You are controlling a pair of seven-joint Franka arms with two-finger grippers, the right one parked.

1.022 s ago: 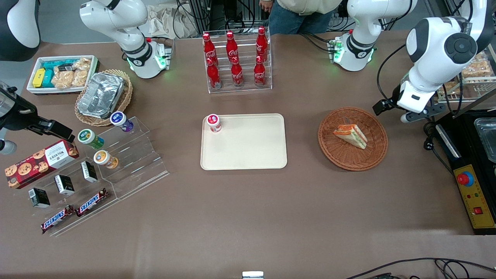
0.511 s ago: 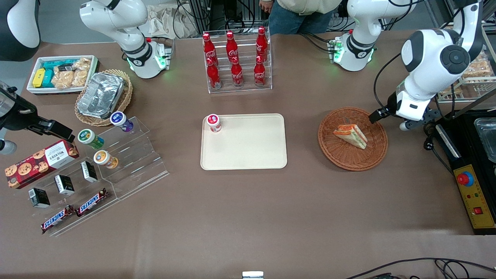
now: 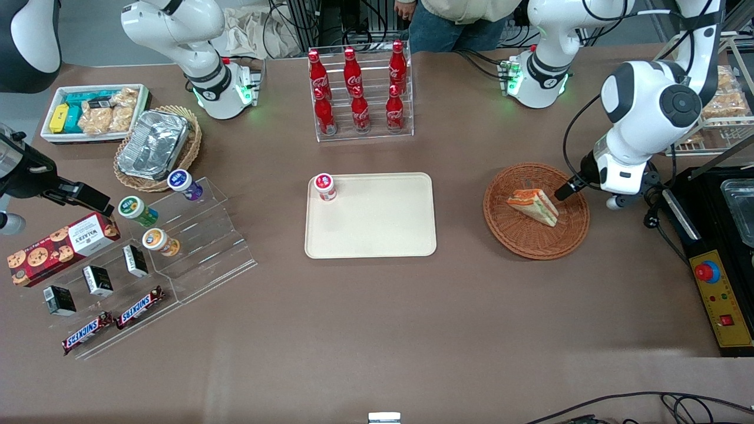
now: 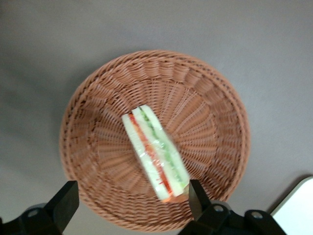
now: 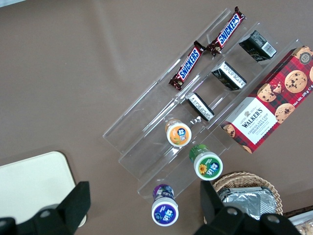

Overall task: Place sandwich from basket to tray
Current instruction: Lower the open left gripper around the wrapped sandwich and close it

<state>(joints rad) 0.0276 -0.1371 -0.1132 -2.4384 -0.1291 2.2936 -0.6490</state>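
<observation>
The sandwich [image 3: 533, 206] [image 4: 155, 152] is lying on its side in the middle of the basket [image 3: 536, 211] [image 4: 98, 98], pointing toward five o'clock in the front view. The gripper [image 3: 589, 189] [image 4: 129, 203] is hovering above the basket's rim at about three o'clock — fingers [image 4: 63, 203] spread wide, still high above the sandwich without touching it. The tray [image 3: 371, 215] is sitting well apart at nine o'clock of the basket, carrying a small red-lidded cup [image 3: 324, 186] in one corner.

Cola bottles [image 3: 357, 91], Snickers bars [image 3: 112, 323]
</observation>
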